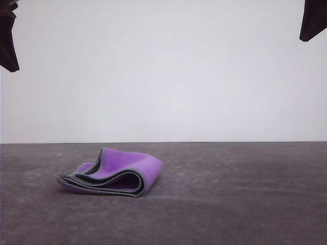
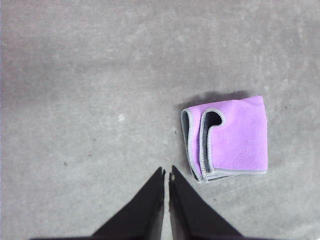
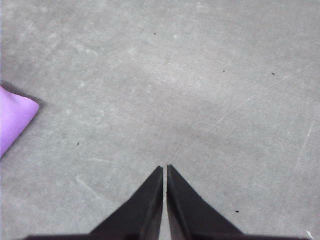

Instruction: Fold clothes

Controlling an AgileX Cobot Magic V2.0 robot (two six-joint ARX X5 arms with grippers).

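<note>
In the front view, the cloth is seen lying folded on the desk, well below and apart from both tools. It forms a soft, rounded bundle, with bright purple plush outside and a dark grey face shown between the layers. A stitched grey hem is traced along the loose, wavy edges at the near side, and the fold on one side is plump and curved. The desk is a dark grey, matt surface, mottled with faint pale scuffs. A plain white wall is seen behind it. Dark, angular parts of the left tool and the right tool are seen at the upper corners, held high above the desk.

In the left wrist view, the left tool is shown as two black, tapering, pointed fingers brought together, with only a thin slit left between them; nothing is gripped. The cloth lies just ahead of the tips and to one side, not touched. It is seen as a rough square, with curling hemmed layers at the edge nearest the tool.

In the right wrist view, the right tool is likewise clenched on nothing, above bare, scratched desk. One rounded purple corner of the cloth is seen well apart from it, at the picture's edge.
</note>
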